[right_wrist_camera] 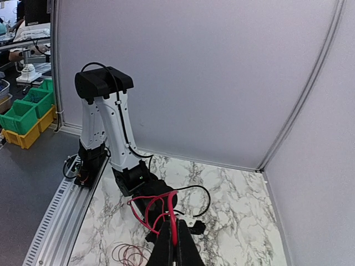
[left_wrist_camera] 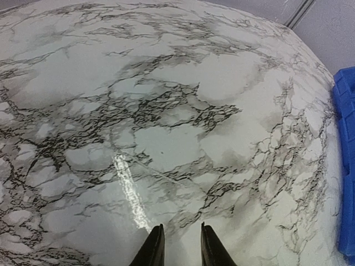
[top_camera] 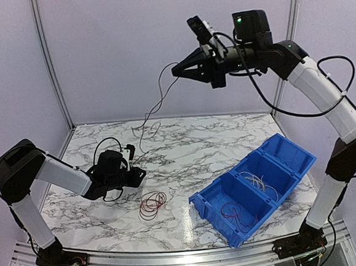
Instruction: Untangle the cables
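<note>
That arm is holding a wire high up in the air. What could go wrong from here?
1. The right gripper pinches only a thin red wire; it might slip out and drop back onto the marble table.
2. The wire trails down to the table, so pulling upward could tighten any knot left in it.
3. The left gripper is open and holds nothing, so nothing anchors the lower end; it may simply drag across the table.

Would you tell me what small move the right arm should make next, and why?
Probably swing the right gripper toward the blue bin: it is shut on a red cable, lifted high, and the bin's near compartment already holds red wire.
</note>
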Controlling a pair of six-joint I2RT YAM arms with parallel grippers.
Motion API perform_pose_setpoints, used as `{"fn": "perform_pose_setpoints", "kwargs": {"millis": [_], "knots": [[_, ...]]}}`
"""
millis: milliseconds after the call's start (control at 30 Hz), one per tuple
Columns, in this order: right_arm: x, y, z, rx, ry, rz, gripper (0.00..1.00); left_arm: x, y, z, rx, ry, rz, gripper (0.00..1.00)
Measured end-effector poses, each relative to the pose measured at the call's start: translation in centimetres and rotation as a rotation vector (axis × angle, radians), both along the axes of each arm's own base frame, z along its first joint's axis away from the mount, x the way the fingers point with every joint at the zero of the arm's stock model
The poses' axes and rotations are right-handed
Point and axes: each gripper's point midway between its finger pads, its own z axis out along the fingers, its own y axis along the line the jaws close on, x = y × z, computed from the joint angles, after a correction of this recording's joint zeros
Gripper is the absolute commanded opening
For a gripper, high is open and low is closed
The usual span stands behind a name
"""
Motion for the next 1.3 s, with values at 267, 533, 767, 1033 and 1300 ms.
{"fn": "perform_pose_setpoints", "kwargs": {"millis": [267,533,767,1033,1300], "knots": [[-1.8,-5.6,5.2,0.081,-0.131,-0.084,0.00,1.3,3.4,-0.6,0.035,-0.002,0.113,0.46],[-3.3,-7.2,4.4,0.058,-0.145,-0.106,0.00,2.3,4.6,-0.5,0.067,-0.017,0.191,0.52],[-4.2,-8.6,3.7,0.042,-0.134,-0.129,0.00,2.8,5.4,-1.0,0.117,-0.008,0.242,0.52],[-6.3,-10.4,3.8,0.055,-0.154,-0.139,0.00,2.5,6.1,-1.7,0.146,0.018,0.264,0.53],[-7.3,-11.5,-1.4,-0.025,-0.089,-0.151,0.00,2.5,6.0,-0.4,0.123,0.004,0.267,0.53]]}}
